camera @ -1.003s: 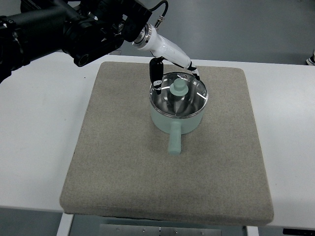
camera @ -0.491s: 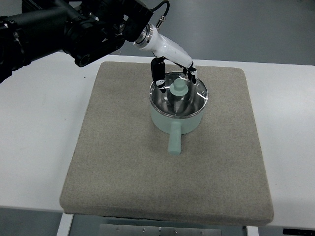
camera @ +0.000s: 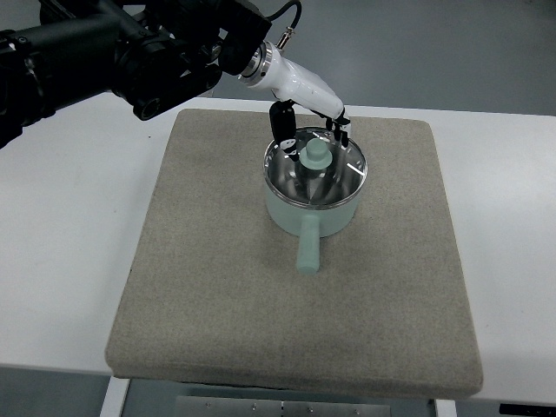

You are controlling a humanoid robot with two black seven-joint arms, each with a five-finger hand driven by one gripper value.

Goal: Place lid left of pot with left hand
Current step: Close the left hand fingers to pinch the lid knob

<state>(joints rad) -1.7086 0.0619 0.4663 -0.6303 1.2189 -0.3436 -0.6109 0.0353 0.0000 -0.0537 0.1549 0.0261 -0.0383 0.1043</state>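
Observation:
A mint green pot (camera: 313, 217) stands on a grey-brown mat (camera: 217, 287), its straight handle (camera: 309, 248) pointing toward me. A glass lid (camera: 337, 178) with a mint green knob (camera: 316, 156) sits on the pot. My left hand (camera: 311, 137) reaches in from the upper left on a black arm with a white wrist. It hovers over the lid's far edge, just behind the knob. Its black thumb (camera: 281, 126) is to the left and its other fingers (camera: 340, 136) to the right. The fingers are spread and hold nothing. The right arm is not in view.
The mat covers most of a white table (camera: 61, 243). Bare mat lies left of the pot and in front of it. The dark floor shows beyond the table's far edge.
My left hand has closed partway over the lid's far edge, and the thumb has drawn back from the rim. The pot and lid have not moved.

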